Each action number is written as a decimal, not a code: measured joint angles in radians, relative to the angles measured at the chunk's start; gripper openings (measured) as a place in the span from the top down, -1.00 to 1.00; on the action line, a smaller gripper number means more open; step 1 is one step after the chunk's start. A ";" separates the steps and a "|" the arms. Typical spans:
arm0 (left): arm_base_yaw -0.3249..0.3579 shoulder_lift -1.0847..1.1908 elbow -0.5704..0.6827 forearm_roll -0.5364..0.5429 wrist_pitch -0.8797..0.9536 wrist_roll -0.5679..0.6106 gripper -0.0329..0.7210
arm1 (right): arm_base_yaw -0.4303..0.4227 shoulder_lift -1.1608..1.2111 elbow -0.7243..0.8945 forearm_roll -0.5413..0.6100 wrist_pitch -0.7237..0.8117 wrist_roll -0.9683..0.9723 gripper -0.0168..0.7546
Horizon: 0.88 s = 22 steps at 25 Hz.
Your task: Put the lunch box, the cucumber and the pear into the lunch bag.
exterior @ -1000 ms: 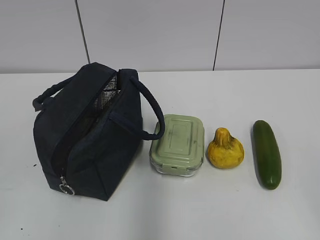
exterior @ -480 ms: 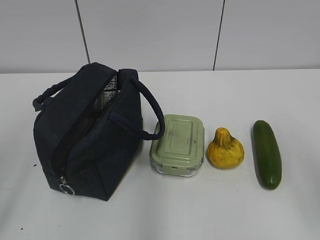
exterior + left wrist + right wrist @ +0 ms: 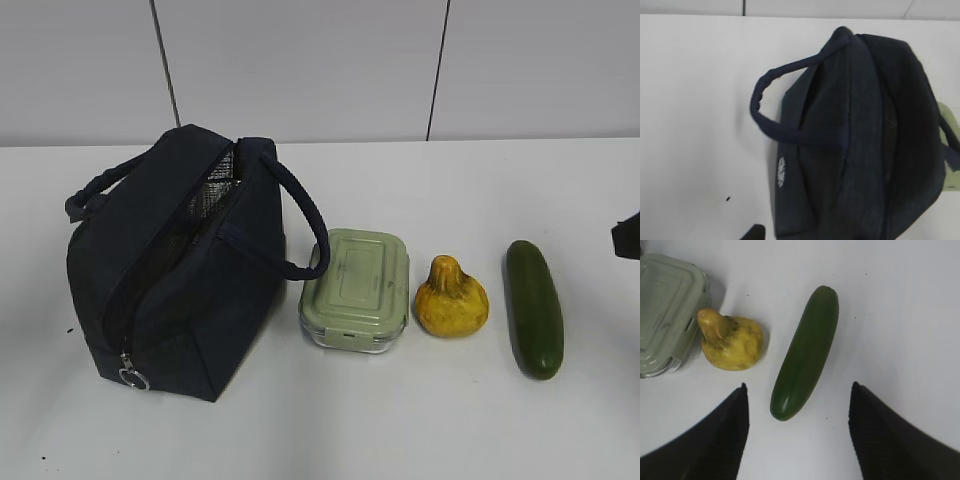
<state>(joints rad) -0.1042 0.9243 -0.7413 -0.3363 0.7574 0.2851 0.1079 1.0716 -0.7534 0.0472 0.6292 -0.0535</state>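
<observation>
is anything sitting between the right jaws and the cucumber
Nothing visible does. In the right wrist view the right gripper is open, and the cucumber lies on bare table ahead of it, its near end roughly centred on the gap. The pear sits off to the side, clear of the cucumber.

A dark piece of my right arm now shows at the right edge of the exterior view, level with the top end of the cucumber [image 3: 533,308] and well apart from it; a second ago and half a second ago that edge shows only bare table [image 3: 420,420]. From the right wrist view, my right gripper [image 3: 797,410] hangs high and still short of the cucumber with its jaws spread wide, touching nothing.
</observation>
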 joint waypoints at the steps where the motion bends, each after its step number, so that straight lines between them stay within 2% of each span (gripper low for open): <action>1: 0.000 0.037 -0.022 -0.039 -0.002 0.040 0.03 | 0.000 0.028 -0.022 0.004 0.000 -0.001 -0.31; 4: 0.000 0.157 -0.105 -0.119 0.013 0.155 0.03 | 0.000 0.085 -0.067 0.010 0.000 -0.013 -0.31; 8: 0.000 0.293 -0.196 -0.152 0.079 0.227 0.03 | 0.000 0.151 -0.129 0.010 -0.001 -0.018 -0.31; 14: 0.000 0.393 -0.264 -0.186 0.177 0.277 0.03 | 0.000 0.249 -0.211 0.011 -0.002 -0.024 -0.31; 22: 0.000 0.466 -0.273 -0.202 0.181 0.293 0.03 | 0.000 0.330 -0.253 0.011 -0.002 -0.026 -0.31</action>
<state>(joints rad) -0.1042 1.3907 -1.0143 -0.5378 0.9383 0.5780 0.1079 1.4016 -1.0061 0.0581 0.6268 -0.0793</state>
